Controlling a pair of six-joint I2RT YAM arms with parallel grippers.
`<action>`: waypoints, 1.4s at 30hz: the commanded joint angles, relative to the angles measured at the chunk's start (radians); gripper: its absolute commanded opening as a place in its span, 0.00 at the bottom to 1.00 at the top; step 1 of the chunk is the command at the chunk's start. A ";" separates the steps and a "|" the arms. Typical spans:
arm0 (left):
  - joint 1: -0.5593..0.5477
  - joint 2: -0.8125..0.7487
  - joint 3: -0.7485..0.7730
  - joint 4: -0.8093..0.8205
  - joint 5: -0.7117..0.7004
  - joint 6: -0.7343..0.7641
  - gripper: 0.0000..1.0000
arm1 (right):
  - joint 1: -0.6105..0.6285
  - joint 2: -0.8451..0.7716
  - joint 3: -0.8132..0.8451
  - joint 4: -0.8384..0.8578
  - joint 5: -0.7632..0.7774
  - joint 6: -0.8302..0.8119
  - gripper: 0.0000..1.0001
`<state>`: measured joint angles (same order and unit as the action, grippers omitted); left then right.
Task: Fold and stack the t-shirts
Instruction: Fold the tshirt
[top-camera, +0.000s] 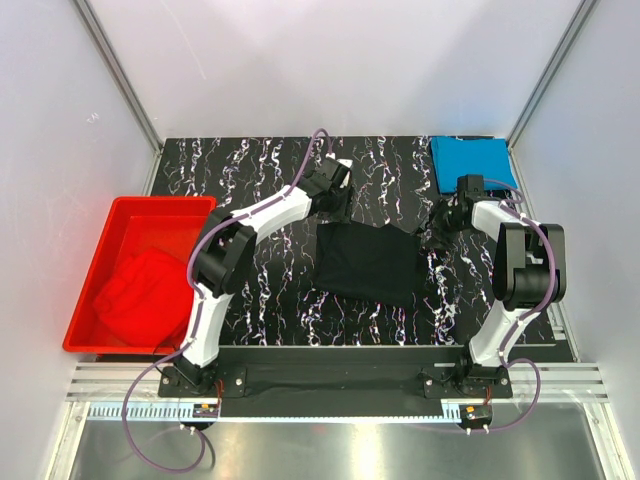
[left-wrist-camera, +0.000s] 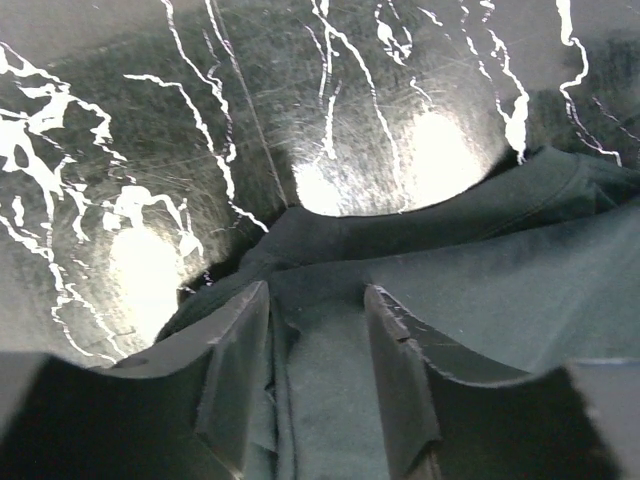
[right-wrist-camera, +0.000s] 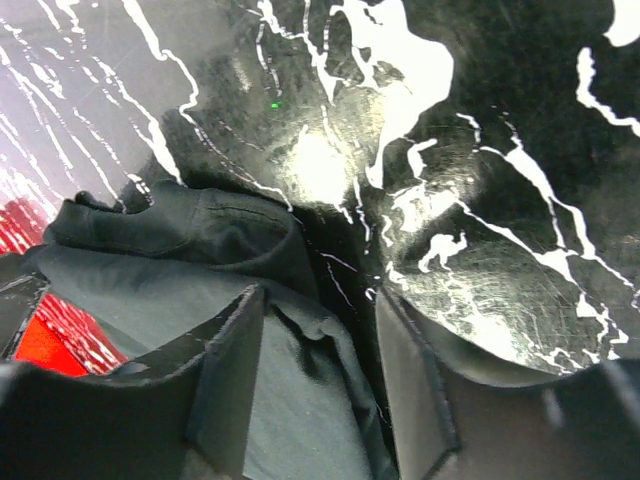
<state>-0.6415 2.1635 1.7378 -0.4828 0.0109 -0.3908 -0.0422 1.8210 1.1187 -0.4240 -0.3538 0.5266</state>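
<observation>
The black t-shirt (top-camera: 365, 262) lies partly folded in the middle of the table. My left gripper (top-camera: 337, 208) is down on its far left corner. In the left wrist view the left gripper (left-wrist-camera: 317, 295) stands open, with a fold of the black t-shirt (left-wrist-camera: 480, 290) lying loose between the fingers. My right gripper (top-camera: 441, 222) is at the far right corner. Close up, the right gripper (right-wrist-camera: 320, 295) is also open astride the hem of the black t-shirt (right-wrist-camera: 180, 230). A folded blue t-shirt (top-camera: 470, 160) lies at the far right. A crumpled red t-shirt (top-camera: 140, 290) sits in the tub.
A red plastic tub (top-camera: 110, 215) stands at the left edge of the black marbled table (top-camera: 270, 165). White walls with metal posts close in the back and sides. The arm bases are bolted to a rail (top-camera: 330, 380) along the near edge.
</observation>
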 joint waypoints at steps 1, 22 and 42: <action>0.002 -0.008 0.020 0.026 0.052 -0.011 0.46 | 0.001 0.006 0.000 0.033 -0.031 -0.011 0.52; 0.000 -0.275 -0.107 -0.031 -0.049 0.021 0.00 | 0.001 -0.143 0.066 -0.108 -0.079 -0.070 0.00; 0.063 -0.245 -0.098 -0.146 -0.160 -0.023 0.00 | 0.036 -0.013 0.200 -0.064 -0.106 -0.036 0.00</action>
<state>-0.6136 1.8900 1.5978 -0.6312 -0.0761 -0.4271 0.0010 1.7630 1.2606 -0.5133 -0.4923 0.5018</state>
